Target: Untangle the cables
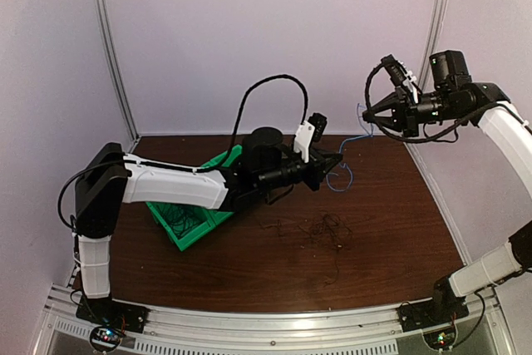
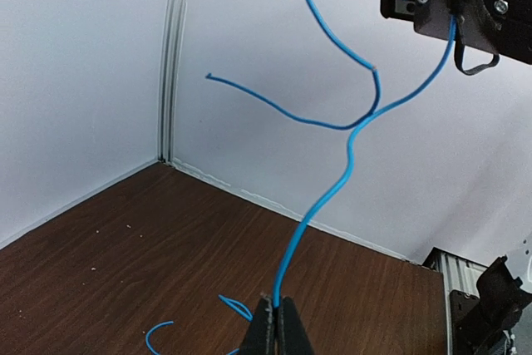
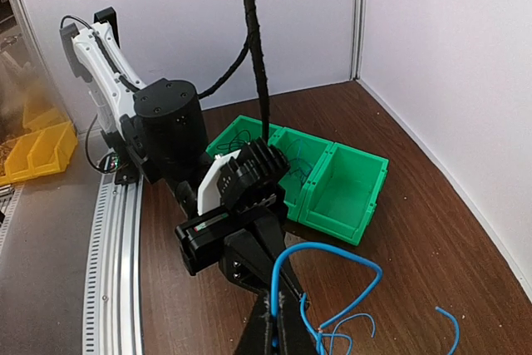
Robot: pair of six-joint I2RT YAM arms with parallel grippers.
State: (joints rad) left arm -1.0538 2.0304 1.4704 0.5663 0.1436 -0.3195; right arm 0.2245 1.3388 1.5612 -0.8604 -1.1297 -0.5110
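Observation:
A thin blue cable (image 1: 354,134) runs in the air between my two grippers. My left gripper (image 1: 337,160) is shut on its lower end, seen in the left wrist view (image 2: 277,315), where the cable (image 2: 332,193) rises to my right gripper (image 2: 454,16). A second blue strand (image 2: 283,110) crosses it near the top. My right gripper (image 1: 366,115) is raised at the back right and shut on the cable, which loops (image 3: 349,251) from its tips (image 3: 278,315). Blue coils (image 1: 341,179) hang above the table. A tangle of black wires (image 1: 320,229) lies mid-table.
Joined green bins (image 1: 193,220) sit under my left arm and hold a few thin wires; they also show in the right wrist view (image 3: 341,184). Loose blue ends hang above the brown table. White walls close the back and sides. Yellow bins (image 3: 41,145) stand off the table.

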